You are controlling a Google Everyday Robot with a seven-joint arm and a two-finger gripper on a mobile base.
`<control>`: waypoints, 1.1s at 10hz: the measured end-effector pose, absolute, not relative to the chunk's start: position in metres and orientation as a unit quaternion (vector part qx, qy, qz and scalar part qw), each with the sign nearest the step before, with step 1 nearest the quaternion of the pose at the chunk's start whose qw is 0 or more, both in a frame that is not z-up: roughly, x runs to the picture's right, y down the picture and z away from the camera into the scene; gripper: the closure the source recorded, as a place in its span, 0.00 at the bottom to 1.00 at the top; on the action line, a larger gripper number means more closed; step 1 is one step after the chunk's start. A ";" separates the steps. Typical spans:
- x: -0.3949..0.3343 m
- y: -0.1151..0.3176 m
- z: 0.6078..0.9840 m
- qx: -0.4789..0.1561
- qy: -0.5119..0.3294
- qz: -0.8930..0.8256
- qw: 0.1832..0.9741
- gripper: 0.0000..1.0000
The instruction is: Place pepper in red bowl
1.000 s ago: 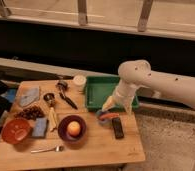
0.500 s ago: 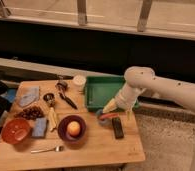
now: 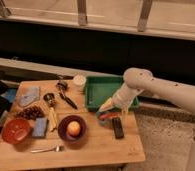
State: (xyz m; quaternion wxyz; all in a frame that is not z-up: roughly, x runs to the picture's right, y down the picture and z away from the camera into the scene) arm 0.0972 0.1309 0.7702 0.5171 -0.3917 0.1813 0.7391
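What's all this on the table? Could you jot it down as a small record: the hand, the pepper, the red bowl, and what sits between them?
hand: open, low over the right part of the table, just in front of the green tray
pepper: appears to lie across a blue cup right under the hand, not gripped
red bowl: near the table's left front corner, no pepper in it
between them: maroon bowl holding a round yellow-orange fruit
beside pepper: black oblong object

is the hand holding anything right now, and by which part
Nothing is held: the hand hangs open just above the pepper, which lies across a blue cup in front of the green tray.
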 end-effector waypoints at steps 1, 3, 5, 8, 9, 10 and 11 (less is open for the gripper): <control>0.096 0.132 0.773 -0.394 0.180 0.739 0.517 0.20; 0.091 0.132 0.780 -0.398 0.174 0.737 0.518 0.20; 0.084 0.132 0.787 -0.402 0.169 0.735 0.519 0.24; 0.077 0.133 0.789 -0.401 0.167 0.731 0.527 0.53; 0.076 0.133 0.788 -0.400 0.167 0.730 0.528 0.63; 0.076 0.134 0.786 -0.398 0.168 0.730 0.529 0.74; 0.076 0.134 0.785 -0.396 0.169 0.730 0.531 0.83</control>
